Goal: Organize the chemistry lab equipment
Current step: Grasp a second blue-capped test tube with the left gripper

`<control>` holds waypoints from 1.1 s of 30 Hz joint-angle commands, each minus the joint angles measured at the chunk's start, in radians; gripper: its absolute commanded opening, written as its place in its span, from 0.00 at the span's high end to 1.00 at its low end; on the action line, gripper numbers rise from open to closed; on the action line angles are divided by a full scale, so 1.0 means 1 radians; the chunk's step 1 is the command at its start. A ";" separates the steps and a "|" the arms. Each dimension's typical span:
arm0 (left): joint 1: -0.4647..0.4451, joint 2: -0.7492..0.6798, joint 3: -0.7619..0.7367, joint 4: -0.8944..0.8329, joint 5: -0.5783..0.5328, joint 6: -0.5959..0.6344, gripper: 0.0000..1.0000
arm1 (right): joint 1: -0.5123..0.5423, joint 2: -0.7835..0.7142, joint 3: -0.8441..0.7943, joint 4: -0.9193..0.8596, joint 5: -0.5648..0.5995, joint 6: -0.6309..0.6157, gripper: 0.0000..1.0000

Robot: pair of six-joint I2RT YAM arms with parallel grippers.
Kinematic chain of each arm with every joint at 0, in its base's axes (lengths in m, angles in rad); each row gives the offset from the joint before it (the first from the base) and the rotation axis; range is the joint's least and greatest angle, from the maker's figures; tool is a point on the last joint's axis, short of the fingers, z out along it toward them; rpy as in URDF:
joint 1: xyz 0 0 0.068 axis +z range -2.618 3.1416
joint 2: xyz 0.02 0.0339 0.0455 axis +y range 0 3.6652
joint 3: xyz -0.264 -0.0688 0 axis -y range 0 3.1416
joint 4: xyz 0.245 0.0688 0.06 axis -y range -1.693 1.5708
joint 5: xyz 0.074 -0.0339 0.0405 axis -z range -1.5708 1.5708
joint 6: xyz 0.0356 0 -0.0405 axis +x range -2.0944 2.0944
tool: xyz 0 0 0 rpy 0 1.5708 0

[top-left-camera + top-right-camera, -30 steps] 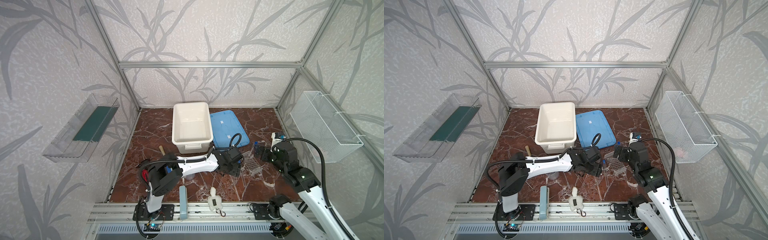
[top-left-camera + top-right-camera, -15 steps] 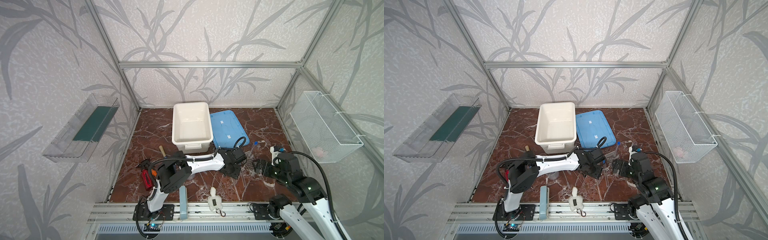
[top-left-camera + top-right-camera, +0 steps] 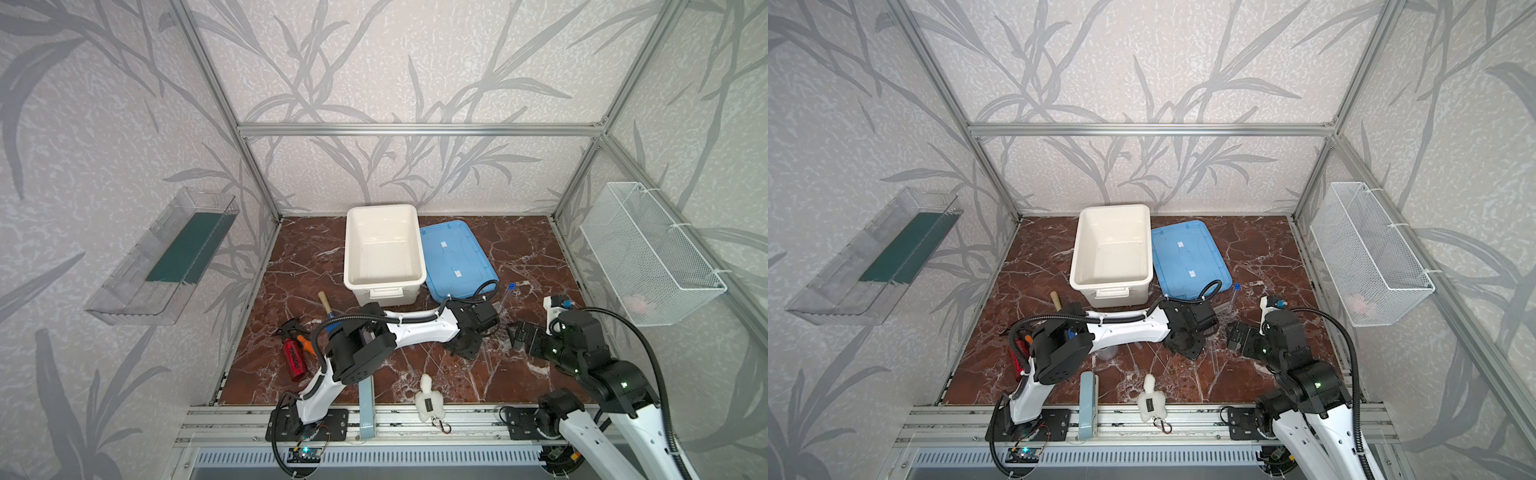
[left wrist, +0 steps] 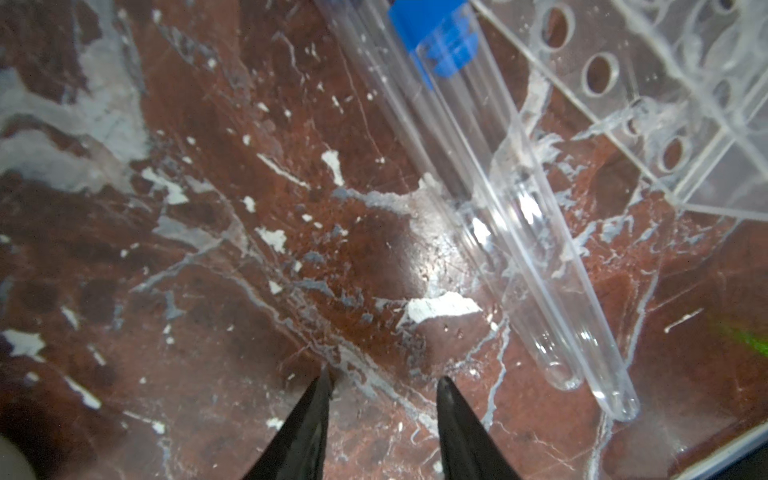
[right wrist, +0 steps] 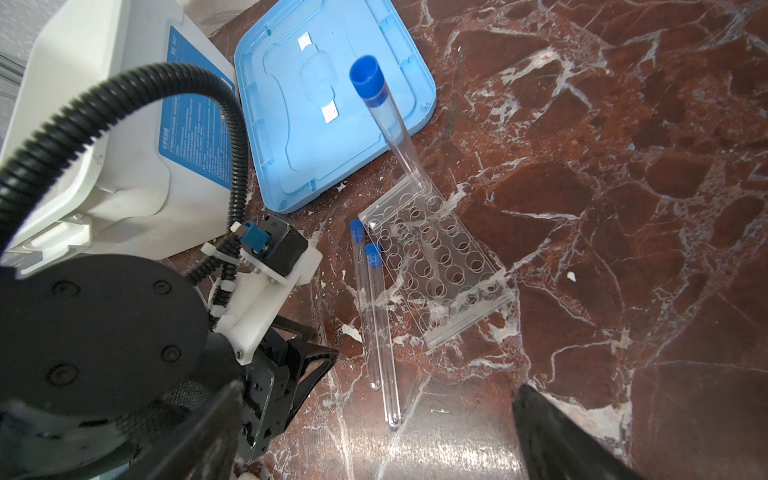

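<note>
I had the left gripper [image 4: 384,386] low over the marble floor [image 4: 249,208], its jaws partly spread with only bare stone in the gap. The two lying tubes [image 4: 519,249] sat side by side just off one fingertip, outside that gap. Their rounded ends were nearest the gripper, and a blue cap [image 4: 436,45] showed at the far end. Just beyond them lay the clear tube rack [image 4: 623,104]. My right gripper [image 5: 380,388] hung with its jaws spread wide, pinching nothing. The closed end of one lying tube lay well below its open fingertips. From that wrist I saw the third tube [image 5: 395,133] leaning in a corner hole of the rack, cap up, near the blue lid [image 5: 332,104] and the white bin [image 5: 104,124]. In both top views the two grippers sat near each other.
</note>
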 commanded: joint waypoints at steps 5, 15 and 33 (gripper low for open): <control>-0.001 -0.055 0.006 0.069 0.004 -0.077 0.37 | -0.002 -0.007 -0.001 0.001 0.030 0.001 0.00; 0.004 0.026 0.064 0.089 0.037 -0.098 0.33 | -0.004 -0.044 -0.008 0.004 0.053 0.006 0.00; 0.005 0.076 0.116 -0.027 -0.029 -0.095 0.57 | -0.003 -0.060 -0.017 0.010 0.054 0.004 0.01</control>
